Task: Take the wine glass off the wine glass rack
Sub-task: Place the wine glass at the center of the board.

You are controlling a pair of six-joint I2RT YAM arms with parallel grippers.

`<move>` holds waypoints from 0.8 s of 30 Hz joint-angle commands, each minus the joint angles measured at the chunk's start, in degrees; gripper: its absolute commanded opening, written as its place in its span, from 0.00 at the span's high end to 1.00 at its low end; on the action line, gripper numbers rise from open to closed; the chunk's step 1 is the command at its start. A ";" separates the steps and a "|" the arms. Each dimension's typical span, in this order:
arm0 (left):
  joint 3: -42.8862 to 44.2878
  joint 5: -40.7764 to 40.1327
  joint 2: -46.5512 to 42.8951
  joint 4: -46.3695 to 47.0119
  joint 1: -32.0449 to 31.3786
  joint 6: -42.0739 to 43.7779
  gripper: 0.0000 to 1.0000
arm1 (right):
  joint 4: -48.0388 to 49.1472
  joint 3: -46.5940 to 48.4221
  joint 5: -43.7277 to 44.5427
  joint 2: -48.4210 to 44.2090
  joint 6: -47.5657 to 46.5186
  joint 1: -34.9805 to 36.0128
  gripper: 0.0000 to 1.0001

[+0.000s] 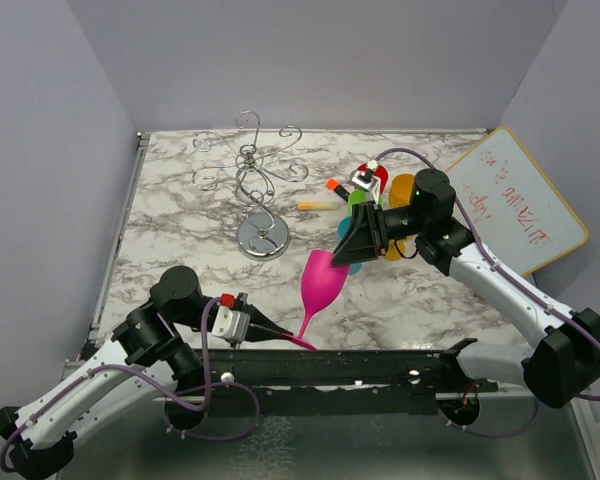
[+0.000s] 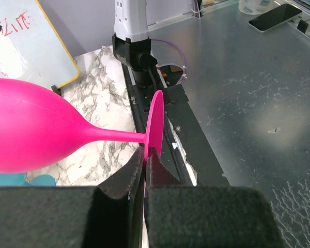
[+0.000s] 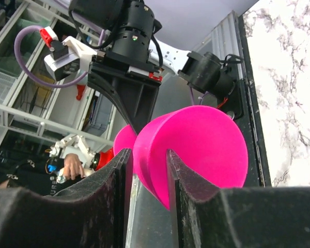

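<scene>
Pink wine glass (image 1: pixel 320 285) is slanting by the surface's (image 1: pixel 180 250) near edge, with open marble separating it from the far-left wine glass rack (image 1: pixel 255 185). Left pincer (image 1: pixel 290 338) is clenching its foot; right pincer (image 1: pixel 348 250) is straddling the bowl, grip unclear.

The marble table (image 1: pixel 180 250) carried the rack (image 1: pixel 255 190) on its round base toward the back left. A marker (image 1: pixel 315 204) lay just right of it, and a whiteboard (image 1: pixel 525 205) at the right edge.
</scene>
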 commanded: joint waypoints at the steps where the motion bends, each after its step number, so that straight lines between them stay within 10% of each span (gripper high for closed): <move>1: 1.20 3.04 1.10 -0.19 -0.08 2.25 1.00 | 2.04 -0.96 -3.65 -1.31 2.08 -0.19 0.64; 7: 1.25 3.59 3.12 -1.22 -0.06 6.46 1.00 | 9.59 -0.92 -5.58 -1.10 9.56 -0.14 0.66; 24: 1.83 -1.93 8.02 -5.27 -0.03 15.09 1.00 | -8.38 2.30 -7.54 -1.49 -3.94 0.08 0.74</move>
